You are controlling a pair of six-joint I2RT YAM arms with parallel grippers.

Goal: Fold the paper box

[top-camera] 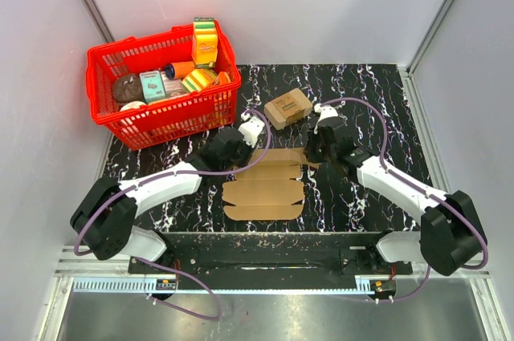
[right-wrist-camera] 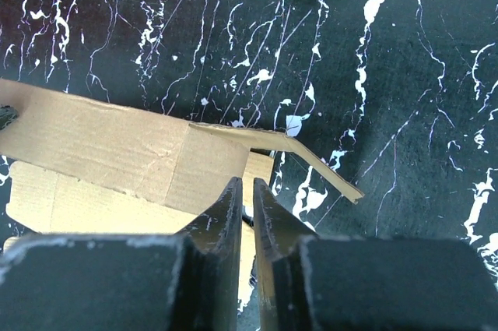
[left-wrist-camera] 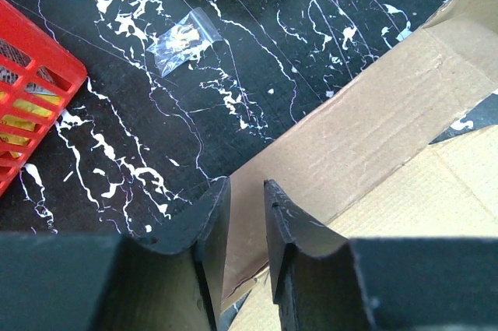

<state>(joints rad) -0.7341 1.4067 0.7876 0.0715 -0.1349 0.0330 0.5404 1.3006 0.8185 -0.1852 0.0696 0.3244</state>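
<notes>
The paper box [top-camera: 265, 187] is a flat brown cardboard sheet in the middle of the black marbled table, with its far long flap [left-wrist-camera: 373, 121] lifted. My left gripper [top-camera: 241, 155] is at the flap's left end. In the left wrist view [left-wrist-camera: 247, 184] the flap runs down between the two fingers and fills the gap. My right gripper [top-camera: 311, 156] is at the flap's right end. Its fingers [right-wrist-camera: 247, 181] are almost together, a thin slit apart, with their tips at the lower edge of the raised flap [right-wrist-camera: 117, 148]. A small end tab [right-wrist-camera: 311, 156] sticks out to the right.
A red basket [top-camera: 108, 112] full of groceries stands at the back left, its corner showing in the left wrist view [left-wrist-camera: 39, 74]. A small printed cardboard box [top-camera: 287, 108] sits behind the sheet. A little clear plastic bag [left-wrist-camera: 183, 39] lies on the table near it.
</notes>
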